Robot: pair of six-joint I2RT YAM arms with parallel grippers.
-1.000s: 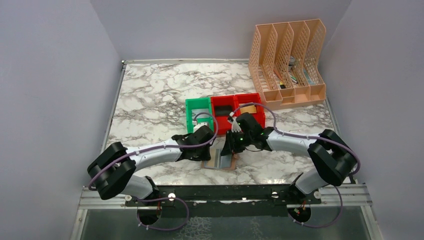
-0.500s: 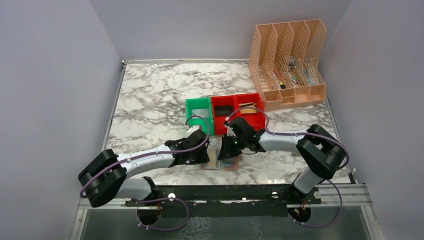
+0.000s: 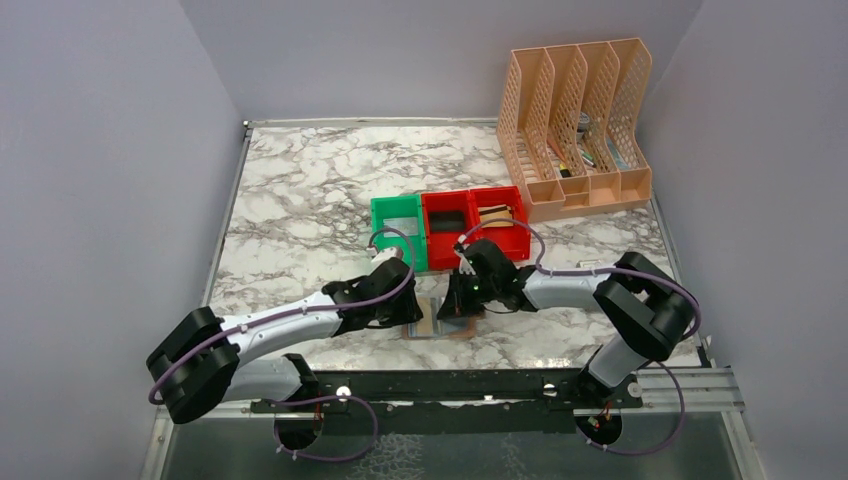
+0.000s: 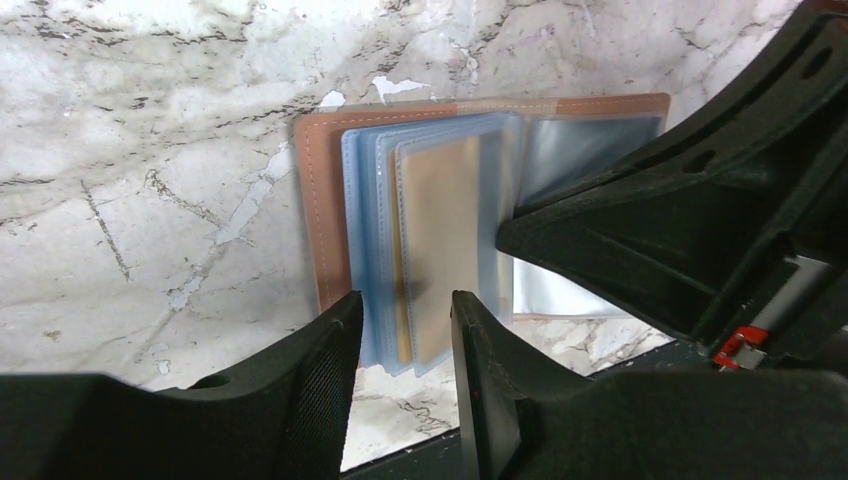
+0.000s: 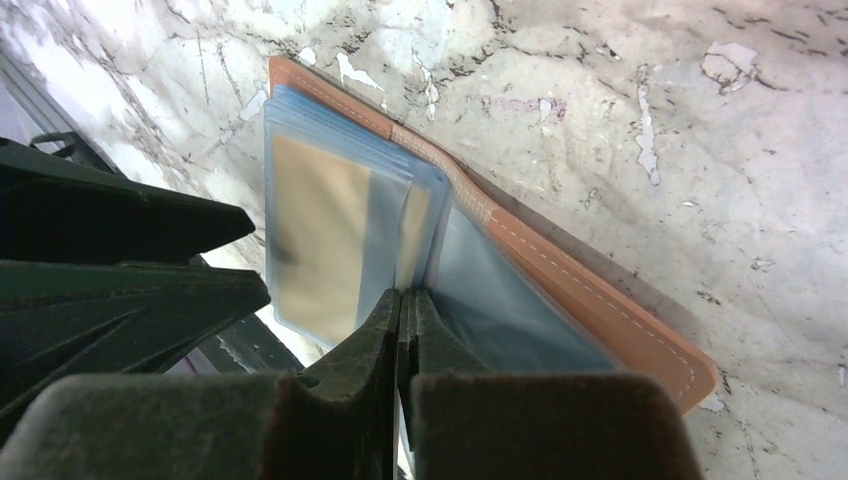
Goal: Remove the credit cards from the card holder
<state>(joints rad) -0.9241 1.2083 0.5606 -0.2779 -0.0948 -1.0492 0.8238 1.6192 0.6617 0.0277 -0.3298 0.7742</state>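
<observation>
The brown card holder (image 3: 441, 325) lies open on the marble near the front edge, its light blue sleeves fanned up. A gold card (image 4: 440, 235) sits inside one sleeve; it also shows in the right wrist view (image 5: 312, 228). My left gripper (image 4: 405, 308) is open, its fingers either side of the sleeves' near edge, touching nothing. My right gripper (image 5: 402, 300) is shut on a blue sleeve of the card holder (image 5: 570, 275), next to the gold card. In the top view the left gripper (image 3: 412, 312) and the right gripper (image 3: 456, 306) meet over the holder.
A green bin (image 3: 398, 228) and two red bins (image 3: 445, 222) (image 3: 500, 220) stand just behind the holder; the right one holds a tan card. A peach file organizer (image 3: 575, 120) stands at the back right. The black front rail (image 3: 450, 385) runs close by.
The left arm has stretched lower and further left while its gripper stayed at the holder. The right gripper has shifted slightly left and down onto the sleeves.
</observation>
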